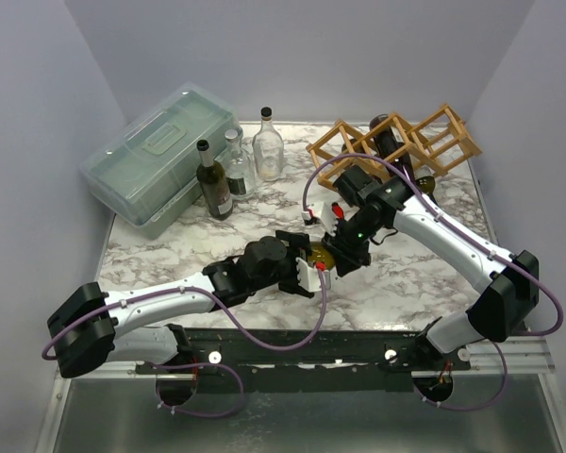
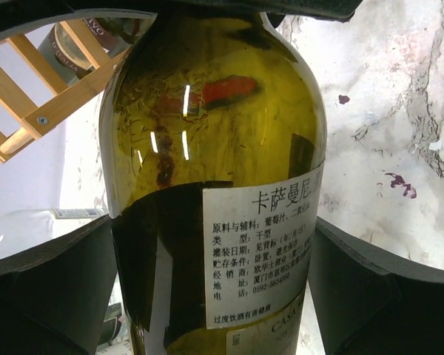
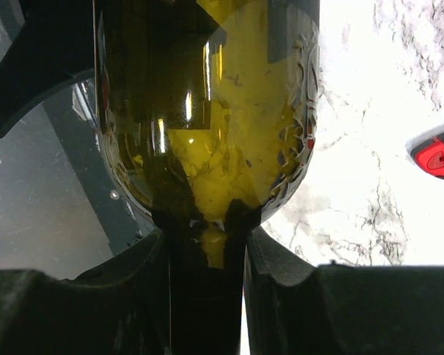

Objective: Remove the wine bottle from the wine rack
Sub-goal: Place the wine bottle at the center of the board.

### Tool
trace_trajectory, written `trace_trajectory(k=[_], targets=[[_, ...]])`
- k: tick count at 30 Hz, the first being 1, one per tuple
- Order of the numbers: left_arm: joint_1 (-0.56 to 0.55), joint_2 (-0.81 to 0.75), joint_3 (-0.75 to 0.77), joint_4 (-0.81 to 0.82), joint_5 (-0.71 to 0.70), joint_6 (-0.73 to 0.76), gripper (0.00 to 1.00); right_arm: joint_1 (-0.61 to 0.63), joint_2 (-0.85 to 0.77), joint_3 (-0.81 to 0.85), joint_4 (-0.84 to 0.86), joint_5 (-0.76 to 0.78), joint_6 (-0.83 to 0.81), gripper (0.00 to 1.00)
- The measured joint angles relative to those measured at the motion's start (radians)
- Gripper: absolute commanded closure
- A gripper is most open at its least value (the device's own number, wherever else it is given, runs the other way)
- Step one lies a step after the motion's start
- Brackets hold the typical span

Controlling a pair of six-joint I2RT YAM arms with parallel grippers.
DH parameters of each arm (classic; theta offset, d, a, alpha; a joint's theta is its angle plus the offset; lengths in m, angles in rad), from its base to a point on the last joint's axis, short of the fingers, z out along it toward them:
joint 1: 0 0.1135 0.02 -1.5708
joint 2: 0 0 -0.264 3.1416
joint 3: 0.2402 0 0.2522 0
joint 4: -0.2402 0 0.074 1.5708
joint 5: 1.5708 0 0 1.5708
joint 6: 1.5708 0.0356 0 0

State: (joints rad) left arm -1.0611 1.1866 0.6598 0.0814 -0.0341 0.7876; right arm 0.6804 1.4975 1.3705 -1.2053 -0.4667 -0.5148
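Between the right jaws, wine bottle [image 3: 237, 133] neck, partly hidden.

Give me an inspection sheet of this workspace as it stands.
Surface: marble tabletop, a few small dark specks.
Job's things: wine bottle out of the wine rack, held above the table centre; a second bottle lies in the rack.
Clutter: lidded plastic box back left; beside it one dark bottle and two clear bottles, upright.
Grippers: right gripper shut on the wine bottle's neck; left gripper open, fingers either side of its body.
Cables: purple cables along both arms, no snag seen.
Surroundings: plain pale walls on three sides.
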Motion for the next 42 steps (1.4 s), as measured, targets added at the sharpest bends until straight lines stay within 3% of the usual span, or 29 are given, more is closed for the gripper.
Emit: trace_trajectory(k=[10,15,17,18,22,28,37,42], targets=[[0.008,0.014,0.0,0.0,0.0,0.0,0.06,0.002,0.006,0.001,0.0,-0.004,0.0,1.0],[0.01,0.02,0.0,-0.001,0.003,-0.002,0.2,0.002,0.01,0.001,0.0,-0.004,0.002,1.0],[0.01,0.02,0.0,-0.001,0.007,-0.006,0.36,0.002,0.01,0.001,0.0,-0.004,0.003,1.0],[0.01,0.02,0.001,0.001,0.007,-0.01,0.54,0.002,0.01,0.001,0.0,-0.003,0.004,1.0],[0.012,0.024,0.005,-0.005,0.008,-0.024,1.0,0.002,0.014,0.002,-0.003,-0.002,0.011,1.0],[0.012,0.029,0.005,-0.012,0.008,-0.05,1.0,0.002,0.027,0.002,-0.009,-0.009,0.01,0.98],[0.013,0.029,0.005,-0.038,0.033,-0.127,1.0,0.002,0.046,0.002,-0.023,-0.028,0.01,0.51],[0.024,0.013,-0.025,-0.035,0.042,-0.241,1.0,0.003,0.041,0.018,0.007,-0.088,0.008,0.4]])
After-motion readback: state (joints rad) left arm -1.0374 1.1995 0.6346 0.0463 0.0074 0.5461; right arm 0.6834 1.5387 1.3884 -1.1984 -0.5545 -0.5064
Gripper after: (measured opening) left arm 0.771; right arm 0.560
